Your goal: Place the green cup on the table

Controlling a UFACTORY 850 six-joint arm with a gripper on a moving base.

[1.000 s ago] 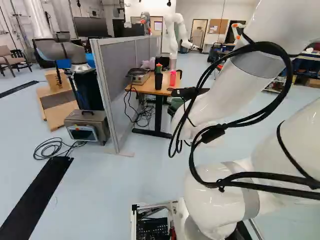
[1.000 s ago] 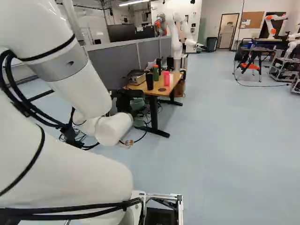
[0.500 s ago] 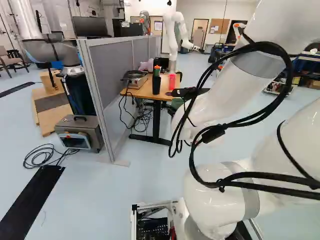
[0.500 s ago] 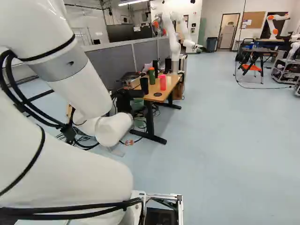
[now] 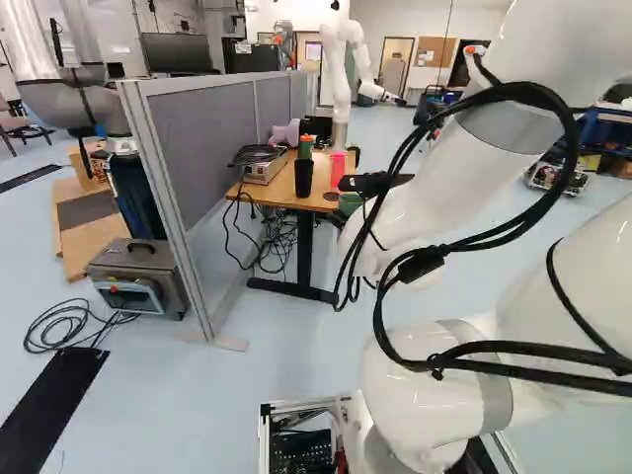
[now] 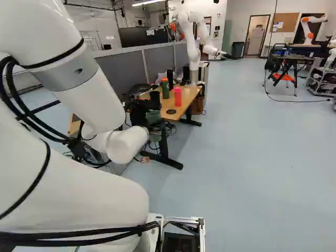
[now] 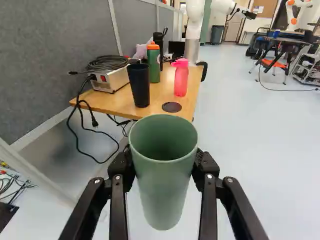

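In the right base view my gripper (image 6: 138, 112) is partly hidden by my arm, with the green cup (image 6: 154, 116) at its front. The wrist view shows the gripper (image 7: 164, 162) shut on the green cup (image 7: 165, 185), one finger against each side. The cup is upright, its open rim uppermost and the inside visible. Ahead of it stands the wooden table (image 7: 115, 102); the cup is in front of the near edge, over the floor. In the left base view the cup (image 5: 350, 204) shows only in part behind my arm.
On the table are a black cup (image 7: 139, 85), a green bottle (image 7: 153, 65), a pink bottle (image 7: 181, 80), a dark round disc (image 7: 171, 107) and a metal box (image 7: 111, 80) with cables. A grey partition (image 5: 202, 138) runs along the table's left. Another robot (image 6: 193, 47) stands behind it.
The base has moved closer to the table, and the near scene has slid leftward in both base views. My arm keeps its pose above its lowest joint, the cup still held.
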